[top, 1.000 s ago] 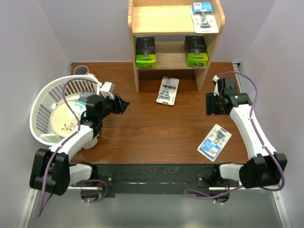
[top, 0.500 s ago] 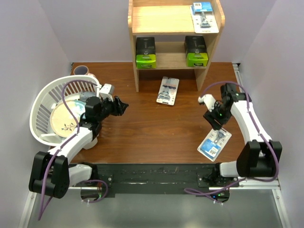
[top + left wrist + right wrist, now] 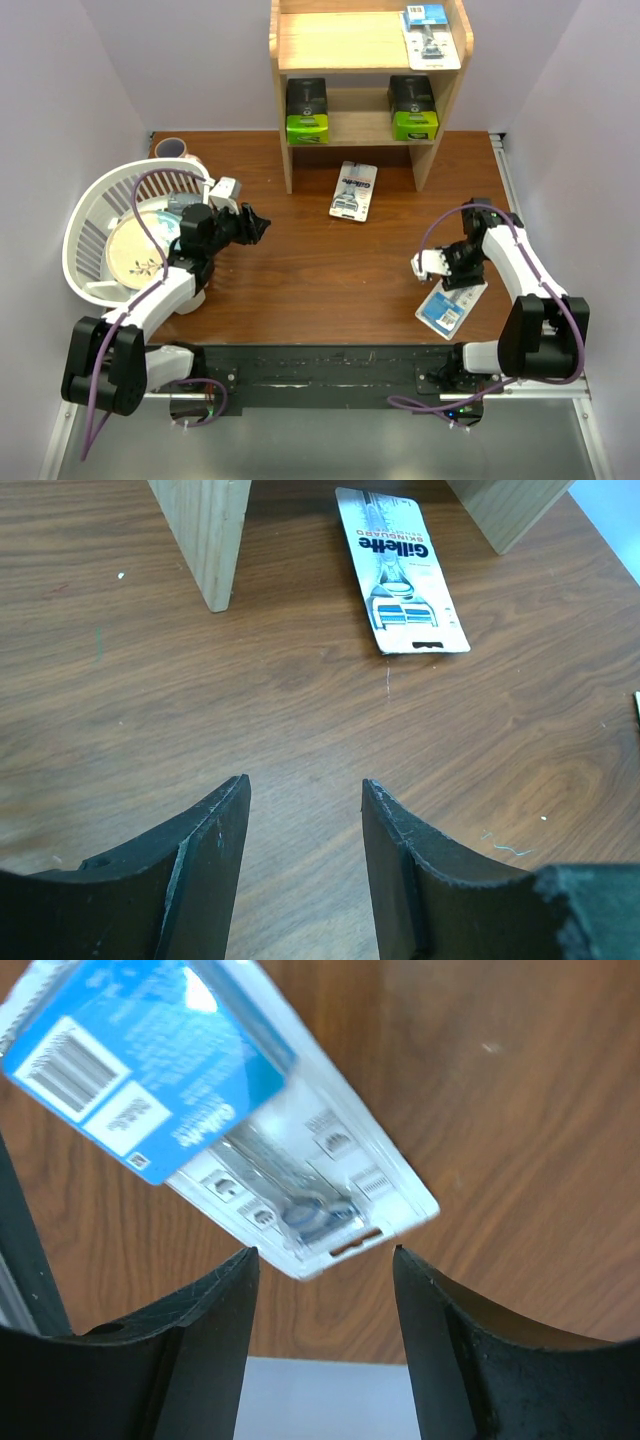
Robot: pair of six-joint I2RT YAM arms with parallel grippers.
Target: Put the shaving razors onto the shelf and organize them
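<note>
The wooden shelf (image 3: 300, 40) stands at the back. Its top tier carries one white-and-blue razor card (image 3: 430, 35); the lower tier holds two black boxes with green ends (image 3: 307, 110) (image 3: 412, 108). Another razor card (image 3: 353, 190) lies on the table in front of the shelf, seen ahead in the left wrist view (image 3: 402, 570). A third card (image 3: 450, 305) lies at the near right. My right gripper (image 3: 447, 278) hovers over it, open, with the card's end (image 3: 330, 1210) just ahead of the fingertips (image 3: 325, 1252). My left gripper (image 3: 258, 225) (image 3: 305, 785) is open and holds nothing.
A white plastic basket (image 3: 85, 215) with a plate (image 3: 135, 250) in it sits at the left beside the left arm. A cup (image 3: 170, 148) stands behind it. The shelf's left side panel (image 3: 205, 540) reaches the table ahead of the left gripper.
The right arm swung from beside the shelf's right panel toward the front and came down over the near-right card, its jaws narrowing slightly. The left arm stayed put.
</note>
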